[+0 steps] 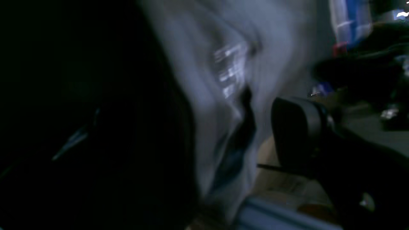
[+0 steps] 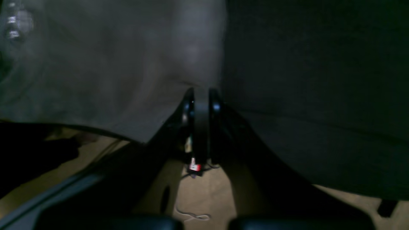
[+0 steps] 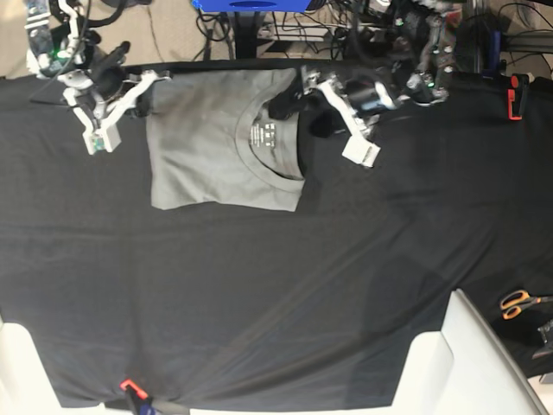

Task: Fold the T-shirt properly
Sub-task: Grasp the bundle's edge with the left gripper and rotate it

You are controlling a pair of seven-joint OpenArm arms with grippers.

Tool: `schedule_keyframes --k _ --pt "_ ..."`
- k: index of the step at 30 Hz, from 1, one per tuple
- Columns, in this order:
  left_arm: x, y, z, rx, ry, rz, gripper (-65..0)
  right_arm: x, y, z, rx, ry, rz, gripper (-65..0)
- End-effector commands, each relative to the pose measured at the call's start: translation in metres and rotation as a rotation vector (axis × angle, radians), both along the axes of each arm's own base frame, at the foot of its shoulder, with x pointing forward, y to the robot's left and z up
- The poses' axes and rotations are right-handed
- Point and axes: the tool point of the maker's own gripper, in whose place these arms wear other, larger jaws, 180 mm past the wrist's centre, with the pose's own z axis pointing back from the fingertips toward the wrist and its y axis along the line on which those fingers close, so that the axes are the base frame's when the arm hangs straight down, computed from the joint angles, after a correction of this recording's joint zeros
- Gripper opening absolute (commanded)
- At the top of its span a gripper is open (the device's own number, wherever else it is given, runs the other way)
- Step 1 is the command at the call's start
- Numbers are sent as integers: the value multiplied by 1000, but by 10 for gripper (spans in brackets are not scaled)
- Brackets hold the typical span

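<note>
The grey T-shirt (image 3: 212, 156) lies folded into a rectangle on the black table cloth (image 3: 259, 285), with the collar and white label (image 3: 266, 136) facing up near its right side. My right gripper (image 3: 149, 86) is at the shirt's far left corner. In the right wrist view its fingers (image 2: 201, 99) are shut on the shirt's edge (image 2: 111, 70). My left gripper (image 3: 298, 111) is at the shirt's far right edge. The left wrist view is blurred: one dark finger (image 1: 297, 134) stands apart from the grey cloth and label (image 1: 230, 67), and the jaws look open.
Orange-handled scissors (image 3: 518, 303) lie at the right edge. A red clamp (image 3: 516, 95) holds the cloth at the far right, and a red clip (image 3: 130, 386) at the near edge. White boxes (image 3: 449, 363) stand at the near right. Cables and stands crowd the far side.
</note>
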Motion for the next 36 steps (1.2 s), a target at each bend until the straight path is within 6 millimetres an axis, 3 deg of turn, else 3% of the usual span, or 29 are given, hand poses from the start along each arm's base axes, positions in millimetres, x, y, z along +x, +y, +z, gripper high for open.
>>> schedule_keyframes --k 1,6,11,14,15,17,18,20,21,24,28,36 --pt "1 -2 -3 -7 12 -8 0 5 0 7 5 -32 5 -648" --pt "6 -24 -15 -42 59 -2 0 6 0 7 5 -34 4 -648" --pt "-2 -46 -23 -2 67 -58 0 7 0 8 5 -37 4 -648" --pt "-7 -47 -29 11 86 -63 0 11 -1 10 8 -68 -3 -648" --pt "-8 -47 -31 11 94 -61 -44 12 -1 12 12 -82 -7 -648" --pt "-10 -44 -34 13 106 -56 -211 11 -1 12 15 -96 -13 -648" --pt "-10 -43 -34 15 104 -57 -306 12 -3 13 13 -104 -19 -648" --pt "-8 -35 -35 33 97 -59 -566 14 -22 16 -8 -115 -74 -648" --pt "-8 -34 -35 38 98 -63 -650 15 -31 17 -20 -120 -98 -648" --pt "3 -33 -30 53 71 -89 -650 20 -54 21 -50 -136 -159 -648" --pt "8 -18 -25 146 69 -199 -650 21 -78 25 -84 -149 -214 -648" --pt "43 9 -5 453 -42 -604 -650 20 -77 25 -78 -147 -217 -648"
